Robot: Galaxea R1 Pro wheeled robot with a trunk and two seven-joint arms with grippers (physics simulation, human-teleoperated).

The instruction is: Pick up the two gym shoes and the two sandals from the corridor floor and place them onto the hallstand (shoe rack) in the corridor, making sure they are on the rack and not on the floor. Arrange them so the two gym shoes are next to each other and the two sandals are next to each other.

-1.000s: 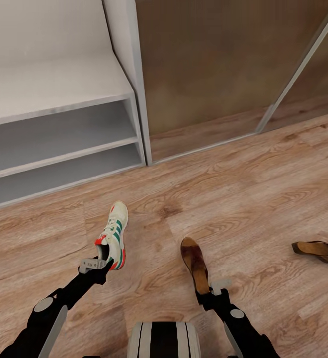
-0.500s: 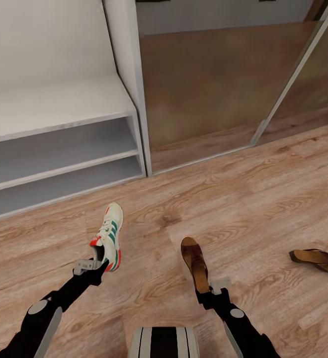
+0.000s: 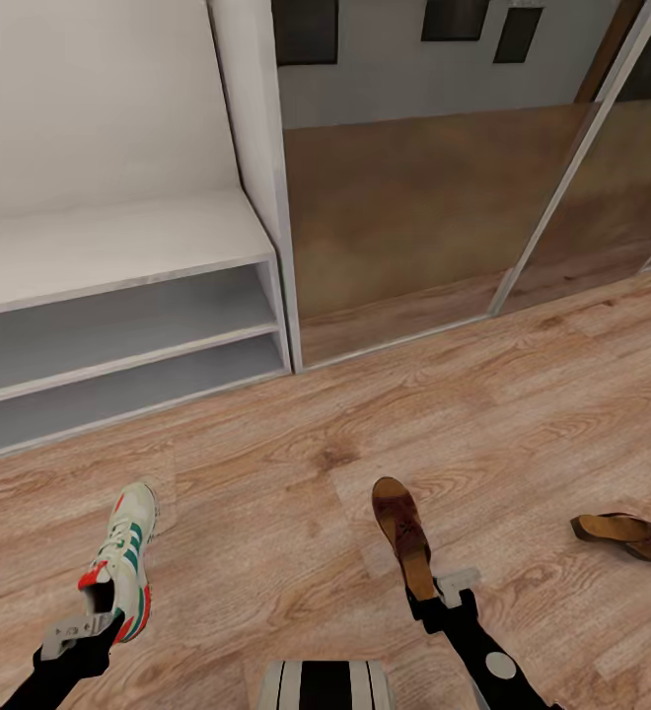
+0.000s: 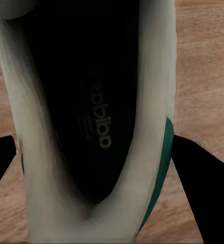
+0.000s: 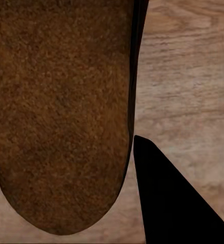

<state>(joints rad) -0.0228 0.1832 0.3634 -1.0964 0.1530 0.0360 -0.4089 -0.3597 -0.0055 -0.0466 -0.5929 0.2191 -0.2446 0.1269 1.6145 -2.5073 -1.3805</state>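
Cream-white lace-up gym shoe [image 3: 126, 559] with green stripes sits by its heel in your left gripper [image 3: 77, 631], the two dark fingers [image 4: 201, 188] clenched on its sides. Your right gripper [image 3: 442, 599] grasps the heel end of one dark brown leather sandal [image 3: 403, 533]. Both hang over the wood-plank floor [image 3: 523, 414], near the pale grey shoe rack [image 3: 118, 247]. The second brown sandal [image 3: 625, 533] lies on the floor to your right.

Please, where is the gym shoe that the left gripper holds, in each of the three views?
Head view: gym shoe at lower left, heel at the left gripper.
Left wrist view: its dark inside fills the middle.
Right wrist view: not in it.
Shared landmark: the wood floor.
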